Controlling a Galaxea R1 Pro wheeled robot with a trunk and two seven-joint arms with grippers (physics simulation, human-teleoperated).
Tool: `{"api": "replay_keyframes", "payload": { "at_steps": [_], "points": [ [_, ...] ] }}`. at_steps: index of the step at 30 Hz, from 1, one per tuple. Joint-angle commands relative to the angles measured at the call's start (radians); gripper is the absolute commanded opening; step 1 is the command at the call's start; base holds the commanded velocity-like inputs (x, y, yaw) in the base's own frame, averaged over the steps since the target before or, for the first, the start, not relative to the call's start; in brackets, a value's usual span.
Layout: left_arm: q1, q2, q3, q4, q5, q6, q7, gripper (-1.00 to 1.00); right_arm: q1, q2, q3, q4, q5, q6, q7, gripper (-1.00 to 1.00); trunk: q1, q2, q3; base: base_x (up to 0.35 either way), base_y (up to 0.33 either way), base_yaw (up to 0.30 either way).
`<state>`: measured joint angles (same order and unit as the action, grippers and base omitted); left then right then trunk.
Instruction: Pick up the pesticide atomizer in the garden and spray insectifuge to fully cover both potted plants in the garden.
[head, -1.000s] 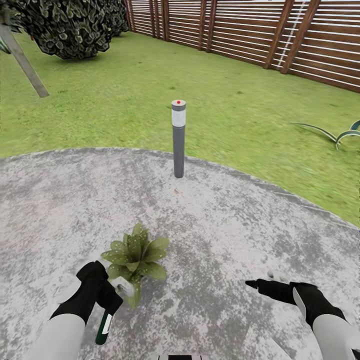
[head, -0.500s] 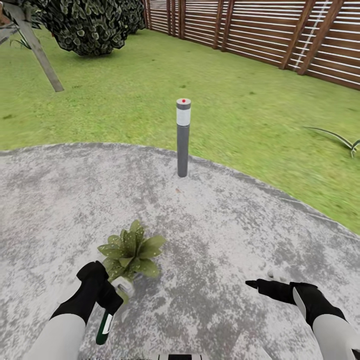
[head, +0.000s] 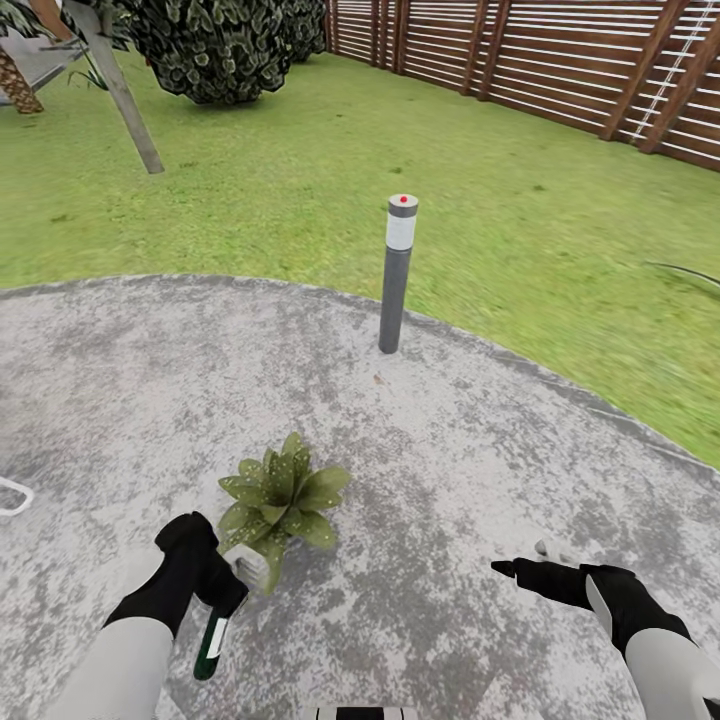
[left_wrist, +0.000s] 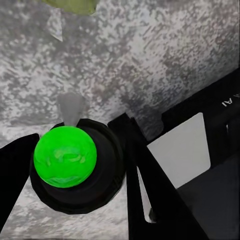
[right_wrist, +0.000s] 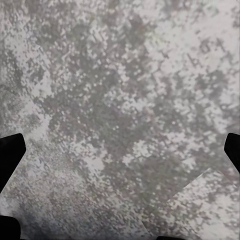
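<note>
My left gripper (head: 222, 598) is shut on the pesticide atomizer (head: 211, 645), a slim dark green bottle with a white label. The bottle hangs tilted, its base low and its grey spray head (head: 248, 566) up against the potted plant (head: 280, 495). That plant is a low rosette of broad green leaves on the round grey patio (head: 420, 450); its pot is hidden beneath its leaves. In the left wrist view the atomizer (left_wrist: 65, 156) sits between black fingers (left_wrist: 145, 180). My right gripper (head: 520, 570) hovers open over bare paving, its fingertips (right_wrist: 11, 150) wide apart.
A tall grey bollard lamp (head: 396, 275) with a red dot stands at the patio's far edge. Lawn (head: 300, 180) lies beyond, then a brown slat fence (head: 560, 70), a dark bush (head: 215, 45) and a slanted grey pole (head: 125, 95). A white curved object (head: 12, 495) shows at the left edge.
The whole head view has swung left, so lamp, fence and bush sit further right in the picture. Both arms hold the same pose, and the atomizer stays gripped beside the plant.
</note>
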<state>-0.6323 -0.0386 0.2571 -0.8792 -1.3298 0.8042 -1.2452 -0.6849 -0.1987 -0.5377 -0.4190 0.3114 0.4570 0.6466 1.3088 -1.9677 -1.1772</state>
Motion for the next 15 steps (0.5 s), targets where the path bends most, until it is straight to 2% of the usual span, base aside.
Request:
{"api": "replay_keyframes", "payload": {
  "at_steps": [1, 5, 7, 9, 11, 13, 15],
  "points": [
    [-0.016, -0.001, 0.004, -0.005, -0.009, 0.023, -0.010, -1.00, -0.001, 0.001, -0.008, -0.001, 0.009, 0.005, 0.007, 1.00, 0.000, 0.000, -0.001, 0.000, 0.000, 0.015],
    [-0.114, -0.002, 0.002, -0.011, -0.014, 0.050, -0.024, -1.00, -0.001, 0.001, -0.008, 0.000, 0.009, 0.005, 0.007, 1.00, 0.000, 0.000, -0.001, 0.000, 0.000, 0.003],
    [-0.155, -0.001, 0.000, -0.011, -0.019, 0.051, -0.062, -1.00, -0.001, 0.001, -0.008, 0.000, 0.009, 0.005, 0.007, 1.00, 0.000, 0.000, -0.001, 0.000, 0.000, 0.000],
    [-0.169, -0.001, -0.002, -0.011, -0.021, 0.052, -0.074, -1.00, -0.001, 0.001, -0.007, 0.000, 0.009, 0.005, 0.007, 1.00, 0.000, 0.000, -0.001, 0.000, 0.000, 0.000],
    [-0.181, -0.001, -0.018, -0.011, -0.021, 0.053, -0.078, -1.00, -0.001, 0.001, -0.007, 0.000, 0.009, 0.005, 0.007, 1.00, 0.000, 0.000, -0.001, 0.000, 0.000, 0.000],
    [-0.197, -0.001, -0.053, -0.011, -0.022, 0.054, -0.080, -1.00, -0.001, 0.001, -0.008, 0.000, 0.009, 0.005, 0.007, 1.00, 0.000, 0.000, -0.001, 0.000, 0.000, 0.000],
    [-0.216, -0.001, -0.082, -0.011, -0.022, 0.084, -0.091, -1.00, -0.001, 0.001, -0.007, 0.000, 0.009, 0.005, 0.007, 1.00, 0.000, 0.000, -0.001, 0.000, 0.000, 0.000]
  ]
}}
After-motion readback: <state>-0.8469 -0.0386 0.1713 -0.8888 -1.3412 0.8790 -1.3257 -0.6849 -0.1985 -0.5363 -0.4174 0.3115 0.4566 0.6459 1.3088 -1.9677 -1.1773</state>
